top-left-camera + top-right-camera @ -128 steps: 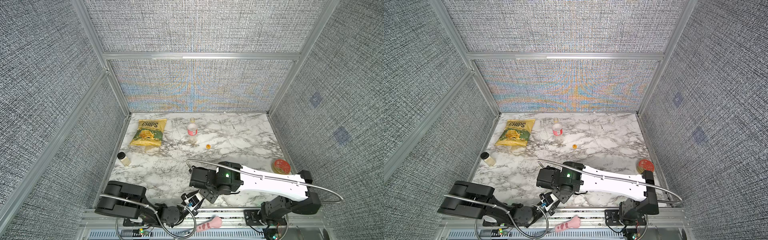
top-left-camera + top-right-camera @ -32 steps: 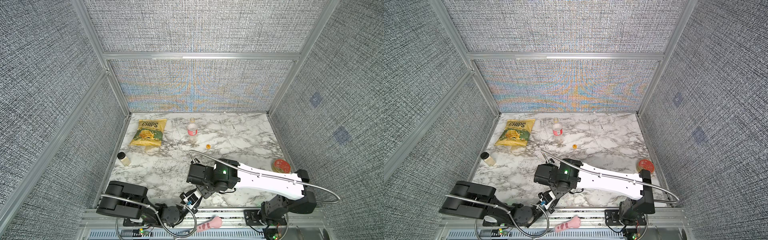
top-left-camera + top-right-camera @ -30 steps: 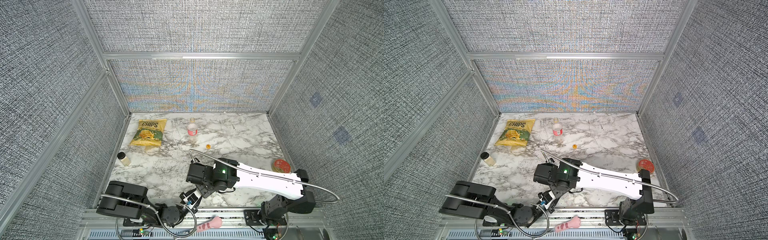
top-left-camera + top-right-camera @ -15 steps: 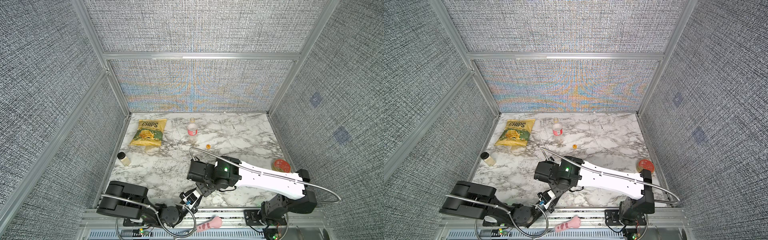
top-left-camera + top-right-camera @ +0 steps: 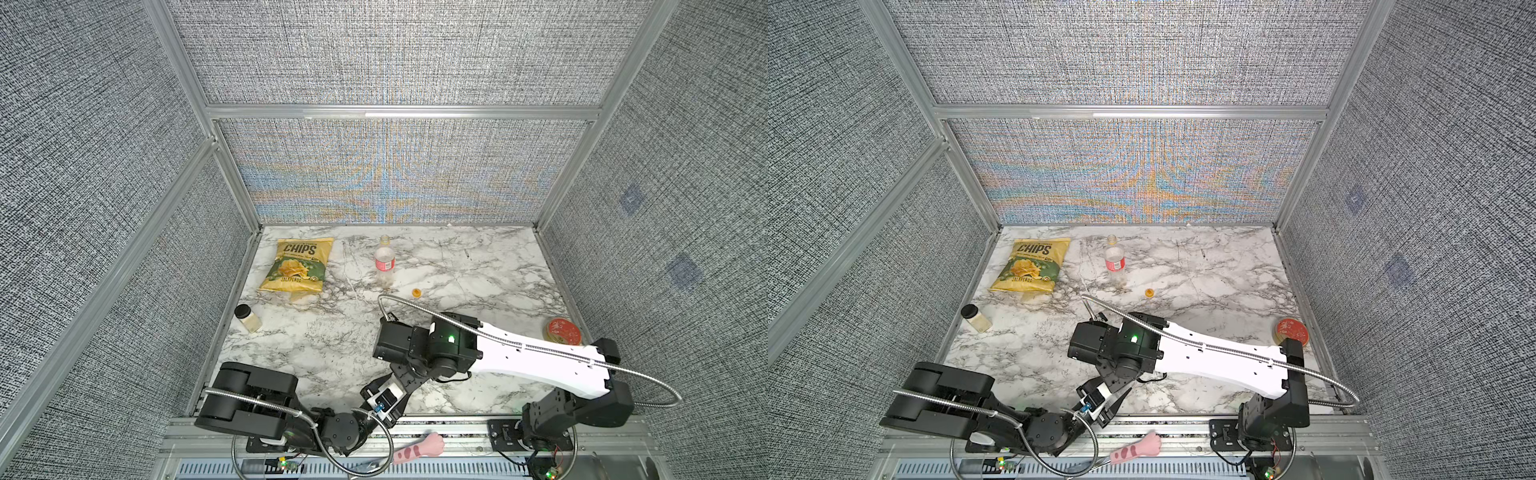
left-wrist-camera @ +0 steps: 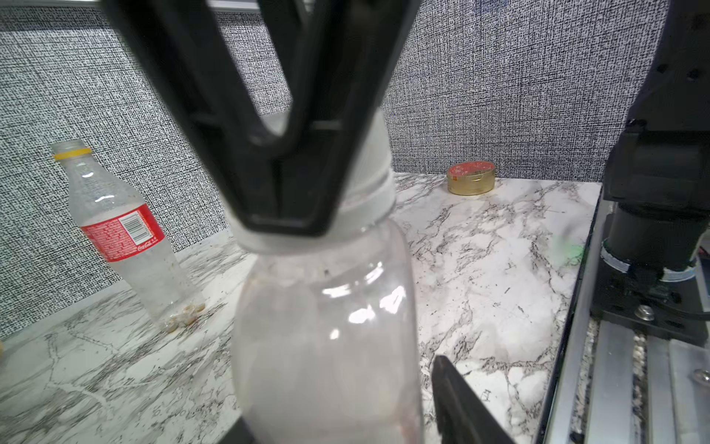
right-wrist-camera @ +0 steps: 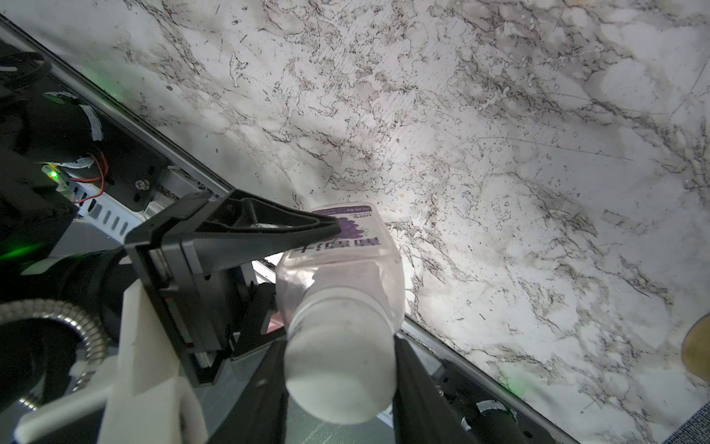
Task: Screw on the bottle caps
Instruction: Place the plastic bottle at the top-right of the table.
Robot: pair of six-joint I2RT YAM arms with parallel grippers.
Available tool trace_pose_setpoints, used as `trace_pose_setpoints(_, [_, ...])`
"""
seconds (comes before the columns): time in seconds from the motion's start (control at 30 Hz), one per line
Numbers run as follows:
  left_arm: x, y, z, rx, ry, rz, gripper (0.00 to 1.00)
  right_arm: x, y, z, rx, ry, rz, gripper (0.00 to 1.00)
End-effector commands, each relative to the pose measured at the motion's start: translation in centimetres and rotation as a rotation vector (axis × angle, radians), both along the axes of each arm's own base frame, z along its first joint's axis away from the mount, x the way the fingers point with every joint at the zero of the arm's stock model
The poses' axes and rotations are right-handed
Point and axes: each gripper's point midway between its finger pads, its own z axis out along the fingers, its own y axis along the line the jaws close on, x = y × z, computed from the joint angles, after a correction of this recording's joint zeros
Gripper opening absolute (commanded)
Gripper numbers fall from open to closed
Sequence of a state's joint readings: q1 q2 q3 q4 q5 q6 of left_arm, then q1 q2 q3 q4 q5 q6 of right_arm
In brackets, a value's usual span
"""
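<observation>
Right wrist view: the right pincer (image 7: 340, 346) is squeezed tight on the wide white plastic cap (image 7: 342, 369). That cap sits on the neck of the short squarish pink-tinted clear bottle (image 7: 345, 265). The bottle is at the 6 o'clock edge of the white marble table (image 5: 478, 270), under the right arm.

One finger (image 7: 269, 226) of the left pincer (image 6: 338, 419) touches the bottle's label. Beside the other finger there seems to be a small gap. So I cannot tell if this pincer grips the bottle or only sits around it.

The first cap is on. It may need more turns, but the thread is hidden.

The second job is not started. The tall round clear bottle with a red label (image 5: 384, 262) stands open near 12 o'clock. Its small orange-yellow cap (image 5: 416, 293) lies on the table at that bottle's 4 o'clock, near it but not touching.
</observation>
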State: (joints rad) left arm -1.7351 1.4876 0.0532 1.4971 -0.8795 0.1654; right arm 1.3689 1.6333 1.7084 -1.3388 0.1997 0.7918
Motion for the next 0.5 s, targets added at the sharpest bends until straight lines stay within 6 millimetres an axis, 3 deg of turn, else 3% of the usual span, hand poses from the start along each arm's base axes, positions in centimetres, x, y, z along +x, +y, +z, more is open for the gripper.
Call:
trace_pose_setpoints(0.0, [-0.4,-0.4,1.3,-0.055,-0.002,-0.028,0.70,0.9,1.0,0.5,0.041,-0.053,-0.011,0.34])
trace_pose_setpoints(0.27, [-0.4,-0.4,1.4,-0.056,-0.003,-0.028,0.96,2.0,-0.2,-0.1,-0.001,-0.081,-0.032,0.34])
trace_pose_setpoints(0.47, [-0.2,-0.1,1.6,-0.068,-0.002,-0.006,0.97,4.0,-2.7,-0.5,-0.038,-0.103,-0.086,0.33])
